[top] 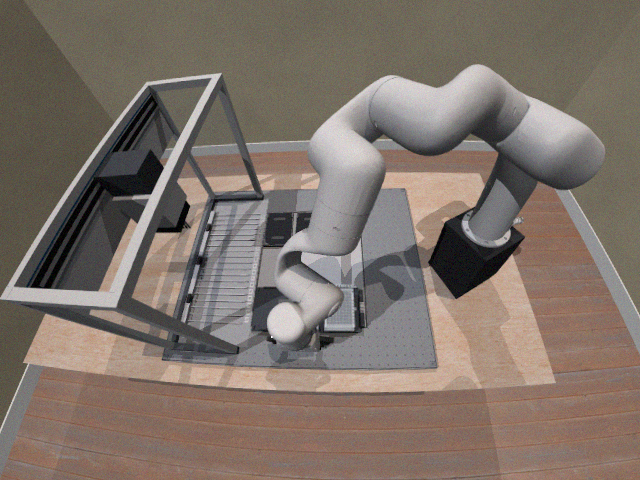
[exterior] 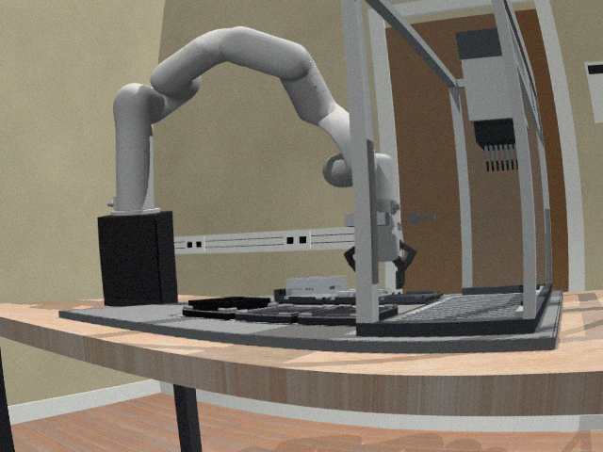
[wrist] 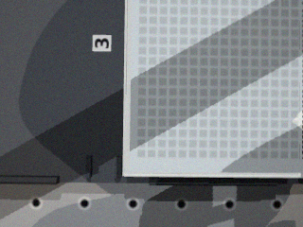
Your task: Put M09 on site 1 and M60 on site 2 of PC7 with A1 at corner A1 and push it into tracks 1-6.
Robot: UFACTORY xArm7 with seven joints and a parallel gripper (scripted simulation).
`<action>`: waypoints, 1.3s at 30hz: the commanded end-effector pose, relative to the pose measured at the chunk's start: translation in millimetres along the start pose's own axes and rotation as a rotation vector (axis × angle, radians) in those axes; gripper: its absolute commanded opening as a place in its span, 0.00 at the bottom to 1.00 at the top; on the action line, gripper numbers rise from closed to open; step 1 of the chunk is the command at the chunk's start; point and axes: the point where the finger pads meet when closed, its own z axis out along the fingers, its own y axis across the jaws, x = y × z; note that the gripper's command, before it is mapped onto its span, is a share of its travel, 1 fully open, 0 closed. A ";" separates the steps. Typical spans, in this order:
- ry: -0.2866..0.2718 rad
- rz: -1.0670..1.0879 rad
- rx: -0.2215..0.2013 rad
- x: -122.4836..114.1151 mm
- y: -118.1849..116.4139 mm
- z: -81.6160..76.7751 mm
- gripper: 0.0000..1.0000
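The wrist view looks straight down on the white 384-well plate M60 [wrist: 213, 90]. It lies flat on the dark carrier PC7 [wrist: 62, 118], next to the bare site marked 3 [wrist: 101, 43]. In the top view the plate [top: 342, 310] shows beside my wrist, on the carrier [top: 263, 310] in front of the rails. My gripper [exterior: 380, 265] is open and empty. It hangs low over the carrier, partly behind a frame post. The white deep-well block M09 [exterior: 317, 284] stands just left of the gripper in that view. The fingers are out of the wrist view.
The loading rails [top: 227, 263] lie under the grey instrument frame [top: 118, 206]. Dark nests [top: 281, 227] stand at the far end of the apron. The perforated base plate [wrist: 156, 203] borders the carrier's edge. The arm's black base block [top: 473, 258] is at the right.
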 end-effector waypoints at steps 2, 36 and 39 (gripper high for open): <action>-0.003 0.000 0.004 -1.3 -1.9 1.1 1.00; -0.003 0.000 0.004 -0.3 -2.0 12.4 1.00; -0.003 0.000 0.004 1.1 -2.0 12.5 1.00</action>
